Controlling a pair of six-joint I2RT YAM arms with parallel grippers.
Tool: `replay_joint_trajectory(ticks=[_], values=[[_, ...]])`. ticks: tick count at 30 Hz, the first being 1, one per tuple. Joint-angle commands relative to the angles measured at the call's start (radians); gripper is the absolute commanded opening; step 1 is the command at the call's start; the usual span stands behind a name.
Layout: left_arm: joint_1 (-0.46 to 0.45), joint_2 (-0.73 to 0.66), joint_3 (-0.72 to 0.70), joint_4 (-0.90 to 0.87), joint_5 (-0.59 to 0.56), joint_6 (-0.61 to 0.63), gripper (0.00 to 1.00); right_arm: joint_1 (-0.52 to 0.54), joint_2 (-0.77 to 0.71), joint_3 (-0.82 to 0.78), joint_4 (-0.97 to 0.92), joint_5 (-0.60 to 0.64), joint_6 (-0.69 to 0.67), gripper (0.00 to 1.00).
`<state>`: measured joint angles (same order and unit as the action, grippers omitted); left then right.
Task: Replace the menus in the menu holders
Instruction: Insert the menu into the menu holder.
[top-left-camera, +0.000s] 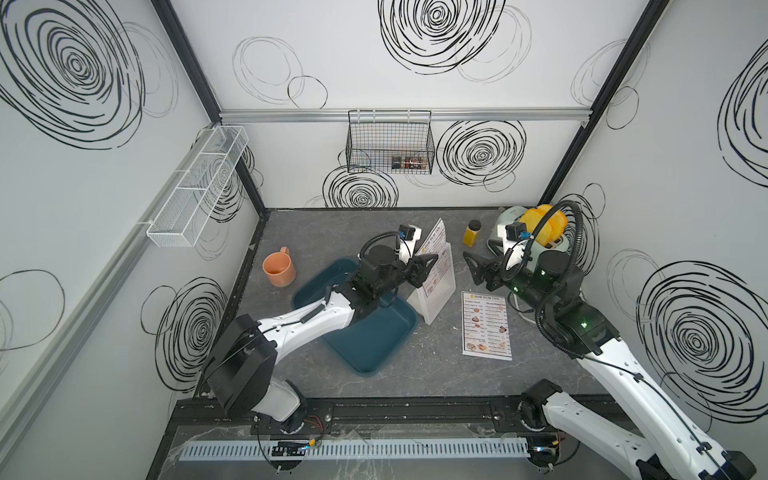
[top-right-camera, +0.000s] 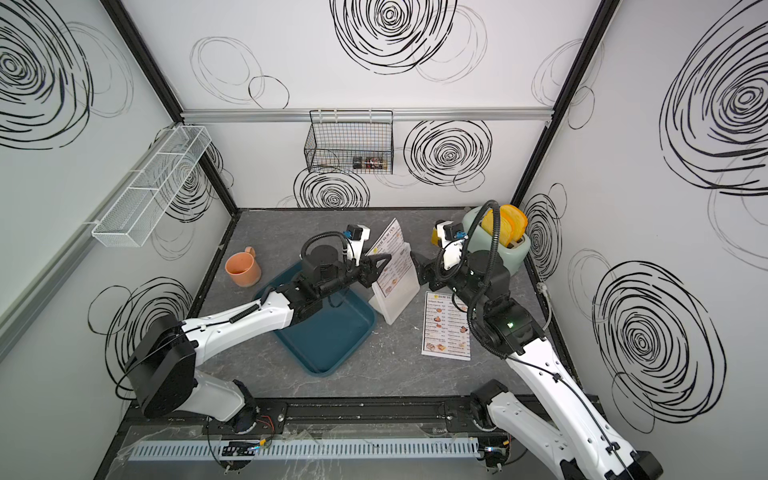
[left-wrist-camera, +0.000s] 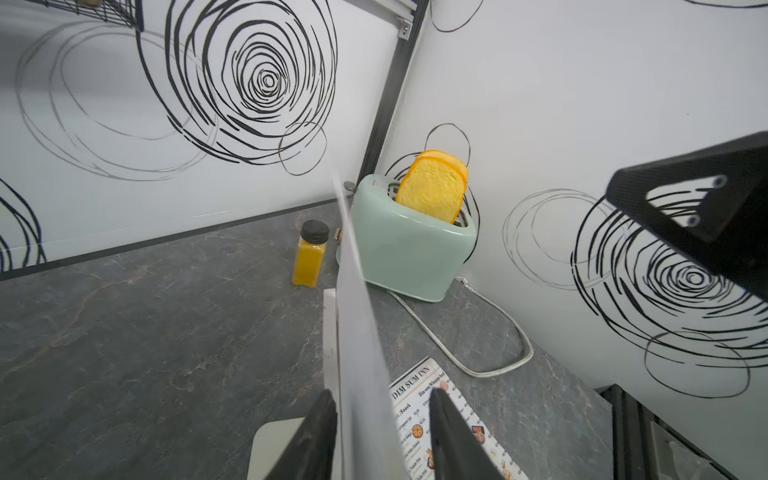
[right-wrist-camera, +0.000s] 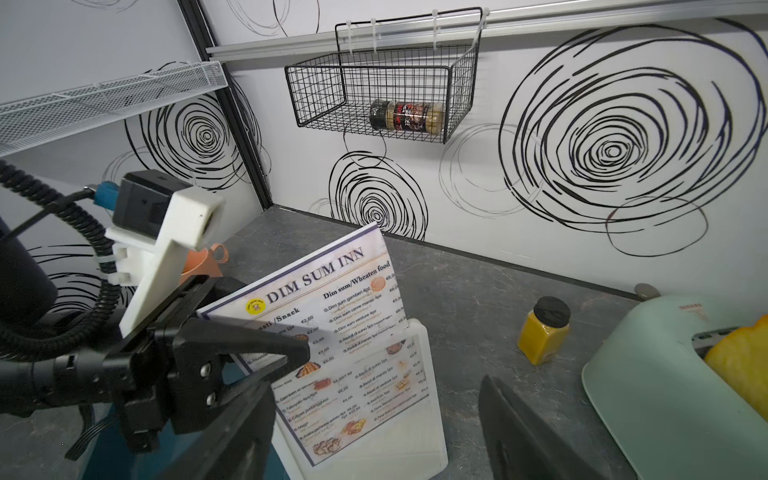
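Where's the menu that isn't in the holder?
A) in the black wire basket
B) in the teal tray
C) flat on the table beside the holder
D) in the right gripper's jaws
C: the loose menu lies flat on the grey table beside the white menu holder.

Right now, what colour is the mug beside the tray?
The mug is orange, clearest in a top view.
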<state>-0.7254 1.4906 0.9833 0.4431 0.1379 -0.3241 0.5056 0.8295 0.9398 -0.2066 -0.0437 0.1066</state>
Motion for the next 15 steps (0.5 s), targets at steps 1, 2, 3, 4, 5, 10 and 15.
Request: replay_joint_trajectory(ticks=[1,2,3,4,5,10,15], values=[[0.028,-0.014,0.063,0.036,-0.021,0.017,0.37,-0.008,-0.017,0.007,-0.004,-0.02,0.022,0.81],[0.03,-0.008,0.069,0.029,-0.018,0.019,0.32,-0.01,-0.015,0.007,-0.002,-0.023,0.025,0.81],[0.032,-0.001,0.073,0.023,-0.013,0.019,0.28,-0.01,-0.014,0.009,-0.002,-0.028,0.029,0.81],[0.032,0.003,0.074,0.02,-0.007,0.021,0.25,-0.011,-0.011,0.011,-0.001,-0.031,0.036,0.81],[0.032,0.007,0.071,0.021,0.0,0.02,0.21,-0.013,-0.004,0.015,-0.002,-0.036,0.046,0.81],[0.003,0.018,0.058,0.024,0.011,0.037,0.08,-0.017,0.114,0.081,-0.053,-0.137,0.259,0.72],[-0.018,0.036,0.063,0.007,0.018,0.062,0.09,-0.012,0.263,0.195,-0.078,-0.214,0.474,0.64]])
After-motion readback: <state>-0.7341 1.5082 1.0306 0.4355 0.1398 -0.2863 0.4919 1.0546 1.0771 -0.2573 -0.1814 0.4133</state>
